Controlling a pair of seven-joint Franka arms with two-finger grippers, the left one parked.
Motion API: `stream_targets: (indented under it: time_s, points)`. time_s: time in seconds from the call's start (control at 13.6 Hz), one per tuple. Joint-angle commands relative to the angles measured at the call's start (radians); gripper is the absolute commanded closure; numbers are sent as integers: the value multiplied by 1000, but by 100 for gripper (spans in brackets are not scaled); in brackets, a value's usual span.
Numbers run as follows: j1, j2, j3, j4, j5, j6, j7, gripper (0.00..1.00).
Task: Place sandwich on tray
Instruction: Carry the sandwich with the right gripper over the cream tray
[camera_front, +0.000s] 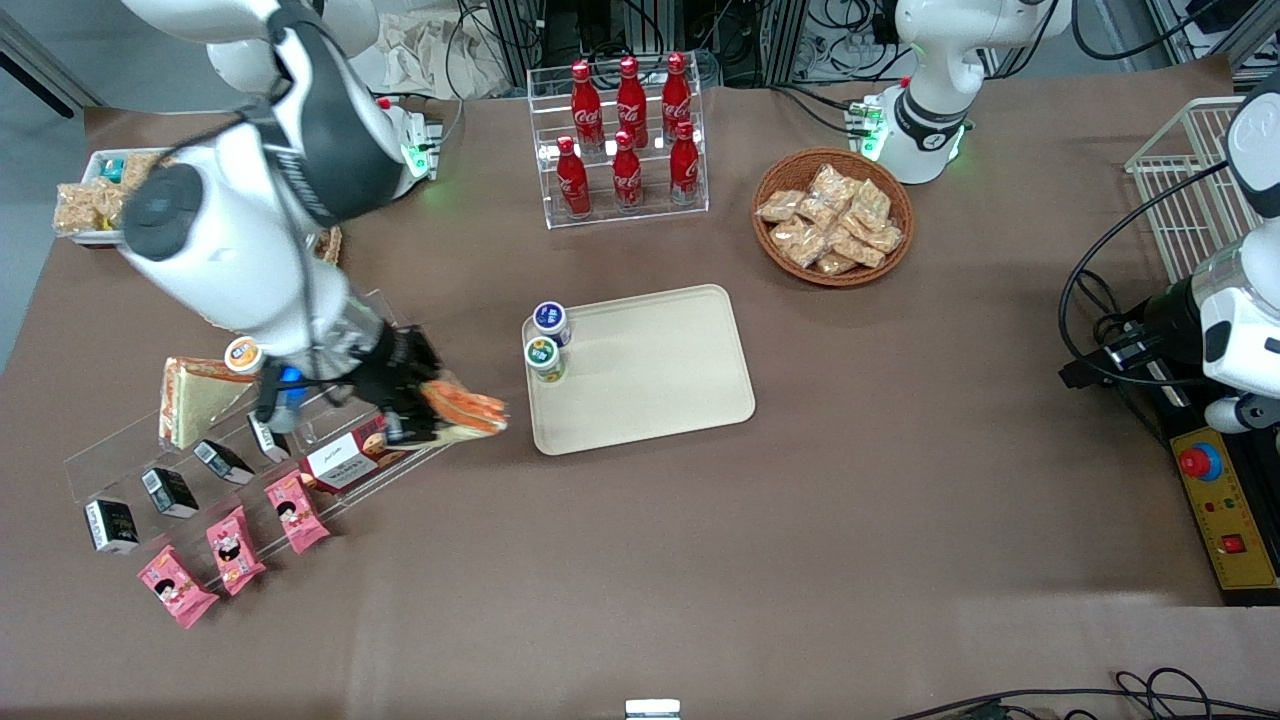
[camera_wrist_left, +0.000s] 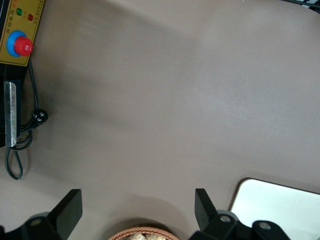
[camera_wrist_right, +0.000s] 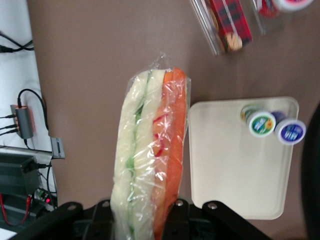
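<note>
My right gripper (camera_front: 425, 405) is shut on the sandwich (camera_front: 465, 408), a clear-wrapped wedge with orange-red and pale green layers, held above the table beside the clear display rack. In the right wrist view the sandwich (camera_wrist_right: 150, 150) stands out from between the jaws, which press on both its sides. The cream-beige tray (camera_front: 650, 375) lies flat on the brown table, a short way toward the parked arm's end from the sandwich. The tray (camera_wrist_right: 225, 160) shows beside the sandwich in the right wrist view. Two small capped bottles (camera_front: 547, 342) stand on the tray's edge nearest the gripper.
A clear rack (camera_front: 150, 450) holds a larger triangular sandwich (camera_front: 195, 400), a boxed snack (camera_front: 345, 460) and small dark cartons. Pink packets (camera_front: 235, 545) lie nearer the front camera. A cola bottle rack (camera_front: 625, 135) and a wicker basket of snacks (camera_front: 832, 215) stand farther back.
</note>
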Motion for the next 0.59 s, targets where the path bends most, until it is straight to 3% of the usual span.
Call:
stream_targets:
  time_s: [0.0, 0.22, 0.51]
  points:
    - [84, 74, -12, 19, -61, 60, 149, 100]
    - [165, 139, -12, 17, -154, 104, 210, 100]
    - [233, 195, -14, 4, -156, 182, 212, 100]
